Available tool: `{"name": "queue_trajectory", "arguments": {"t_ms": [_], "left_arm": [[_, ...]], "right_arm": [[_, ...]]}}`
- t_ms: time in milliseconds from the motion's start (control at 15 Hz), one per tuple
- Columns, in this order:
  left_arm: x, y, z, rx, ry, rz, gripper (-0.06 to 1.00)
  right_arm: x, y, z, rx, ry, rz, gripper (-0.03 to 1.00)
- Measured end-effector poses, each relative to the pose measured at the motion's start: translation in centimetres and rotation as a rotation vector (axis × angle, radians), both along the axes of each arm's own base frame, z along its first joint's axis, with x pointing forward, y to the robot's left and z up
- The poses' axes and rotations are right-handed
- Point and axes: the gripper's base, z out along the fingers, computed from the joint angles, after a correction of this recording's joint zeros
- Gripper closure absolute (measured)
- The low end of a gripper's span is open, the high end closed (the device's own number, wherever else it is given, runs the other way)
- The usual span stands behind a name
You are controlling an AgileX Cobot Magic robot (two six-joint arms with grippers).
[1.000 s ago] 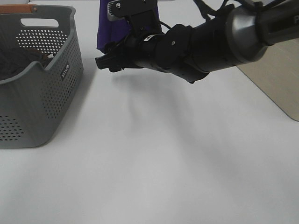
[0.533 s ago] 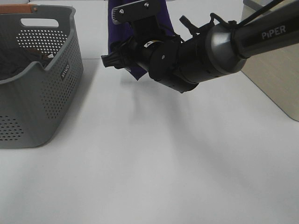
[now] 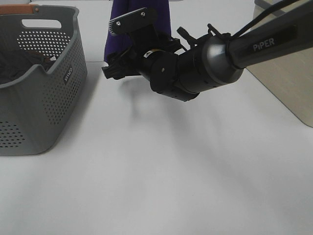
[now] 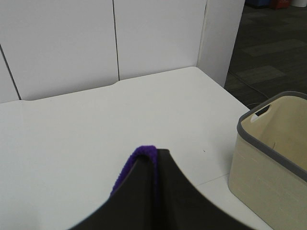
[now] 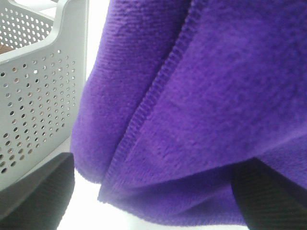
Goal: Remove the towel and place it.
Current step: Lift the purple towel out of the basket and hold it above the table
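Left pincer (image 4: 152,201) clamps the towel (image 5: 192,96) by its top edge; the cloth hangs limp below it. Right pincer (image 3: 111,70) gapes empty, the lower folds just ahead. Light, plush, floppy stuff, I judge: bite deep on the stitched hem near a corner.

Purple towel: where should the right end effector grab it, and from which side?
Probably the towel at its free lower edge, by the stitched hem, approaching level from the side away from the basket. It hangs folded from the shut left end effector, its lower edge right before the open right end effector.
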Motion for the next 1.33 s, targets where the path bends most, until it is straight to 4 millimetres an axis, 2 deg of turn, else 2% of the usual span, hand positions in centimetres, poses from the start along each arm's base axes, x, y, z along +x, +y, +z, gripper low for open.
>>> {"name": "queue_trajectory", "arguments": {"t_ms": [400, 600, 733, 867, 1000, 1133, 1333], "left_arm": [[-0.4, -0.3, 0.1, -0.001, -0.002, -0.009, 0.94], [-0.5, -0.1, 0.5, -0.002, -0.013, -0.007, 0.94], [-0.5, -0.1, 0.6, -0.002, -0.013, -0.007, 0.94], [-0.5, 0.0, 0.6, 0.009, -0.023, -0.002, 0.94], [-0.5, 0.0, 0.6, 0.013, -0.026, -0.001, 0.94], [-0.5, 0.0, 0.6, 0.014, -0.026, -0.001, 0.94], [-0.5, 0.0, 0.6, 0.014, -0.027, 0.0, 0.94]], "right_arm": [[0.1, 0.0, -2.3, -0.057, 0.013, 0.003, 0.19], [0.8, -0.8, -1.5, -0.052, -0.092, -0.103, 0.23], [0.8, -0.9, -1.4, -0.055, -0.103, -0.111, 0.24], [0.8, -0.9, -1.4, -0.084, -0.113, -0.102, 0.31], [0.8, -1.0, -1.4, -0.134, -0.125, -0.091, 0.45], [0.8, -1.1, -1.5, -0.157, -0.123, -0.099, 0.52], [0.8, -1.4, -1.7, -0.138, -0.096, -0.141, 0.55]]}}
